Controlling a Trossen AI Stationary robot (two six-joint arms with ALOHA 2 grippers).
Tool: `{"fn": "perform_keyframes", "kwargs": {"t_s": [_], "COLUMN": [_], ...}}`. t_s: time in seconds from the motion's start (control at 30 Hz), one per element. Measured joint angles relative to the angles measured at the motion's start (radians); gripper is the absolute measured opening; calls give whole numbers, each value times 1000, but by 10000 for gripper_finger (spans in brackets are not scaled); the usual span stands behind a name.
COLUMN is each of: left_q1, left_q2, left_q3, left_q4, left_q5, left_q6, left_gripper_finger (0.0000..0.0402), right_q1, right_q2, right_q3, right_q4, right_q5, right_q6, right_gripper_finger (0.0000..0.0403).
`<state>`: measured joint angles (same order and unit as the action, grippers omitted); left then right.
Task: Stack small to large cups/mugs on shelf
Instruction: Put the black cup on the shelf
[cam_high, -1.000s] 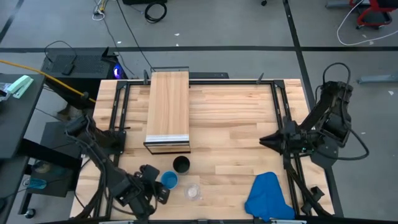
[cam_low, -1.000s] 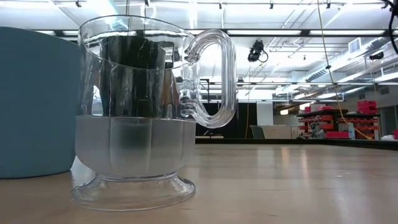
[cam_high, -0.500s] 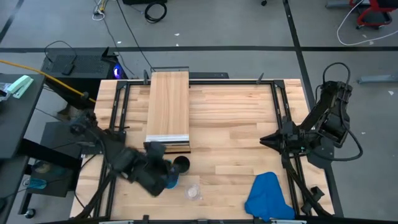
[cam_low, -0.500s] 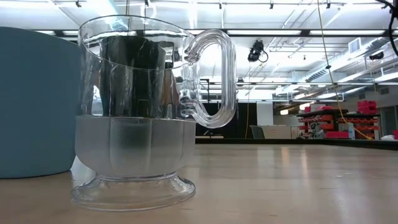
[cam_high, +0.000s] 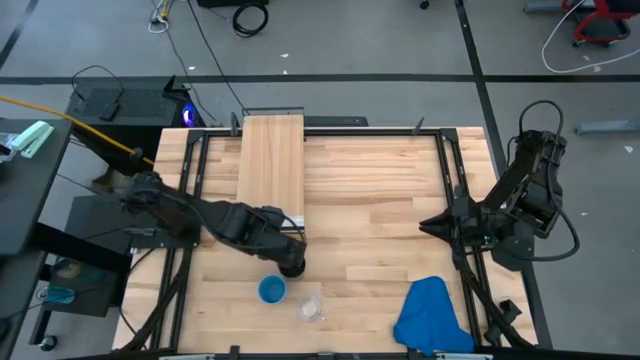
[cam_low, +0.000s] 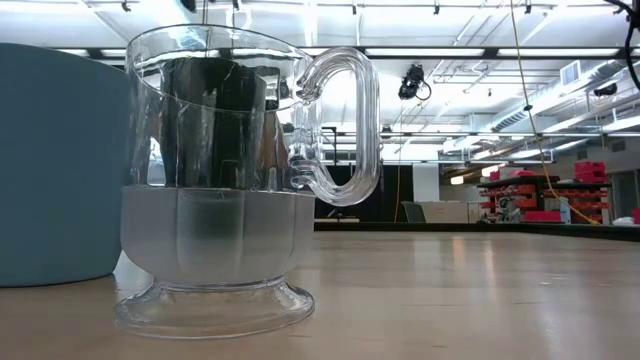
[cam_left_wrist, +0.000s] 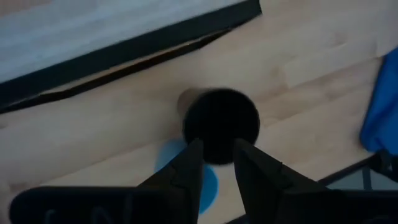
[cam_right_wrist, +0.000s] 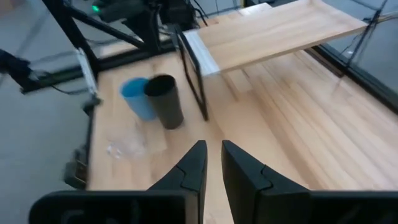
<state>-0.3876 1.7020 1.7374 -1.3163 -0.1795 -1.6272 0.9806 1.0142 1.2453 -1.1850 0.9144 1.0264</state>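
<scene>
Spanning a grey-floored room, wooden table (cam_high: 380, 200) carries shelf (cam_high: 270, 170).

Upright black cup (cam_high: 291, 264), blue cup (cam_high: 271, 290) and clear cup (cam_high: 310, 308) close together before the light-wood shelf (cam_high: 270, 170)

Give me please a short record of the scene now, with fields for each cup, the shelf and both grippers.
black cup: upright on table, just before the shelf front
blue cup: upright, beside black cup
clear plastic cup: on table, near the blue one
shelf: no cup on top
left gripper: above black cup, narrowly open
right gripper: waiting at table's right side, narrowly open
</scene>
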Motion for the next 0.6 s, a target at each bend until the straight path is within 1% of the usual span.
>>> {"fn": "perform_keyframes", "kwargs": {"t_s": [0.1,0.17,0.23,0.3,0.37,0.43,0.53,0.6], "left_q1": [16,22,23,22,22,21,19,19], "left_q2": [2,1,1,2,2,2,2,2], "left_q3": [-40,-63,-82,-92,-93,-93,-93,-93], "left_q4": [53,71,80,80,83,86,87,87], "left_q5": [26,38,44,46,47,47,47,47], "left_q6": [41,50,46,45,45,45,45,49], "left_gripper_finger": [100,101,99,99,100,101,102,102], "right_q1": [-4,-13,-18,-7,19,47,64,63], "right_q2": [-6,-37,-94,-159,-228,-300,-390,-447], "right_q3": [-15,-47,-83,-124,-166,-206,-280,-333], "right_q4": [-66,-77,-35,70,243,457,808,972], "right_q5": [13,36,45,48,40,1,-114,-220], "right_q6": [5,50,93,64,-54,-228,-534,-695], "right_gripper_finger": [54,53,48,40,30,18,5,6]}}
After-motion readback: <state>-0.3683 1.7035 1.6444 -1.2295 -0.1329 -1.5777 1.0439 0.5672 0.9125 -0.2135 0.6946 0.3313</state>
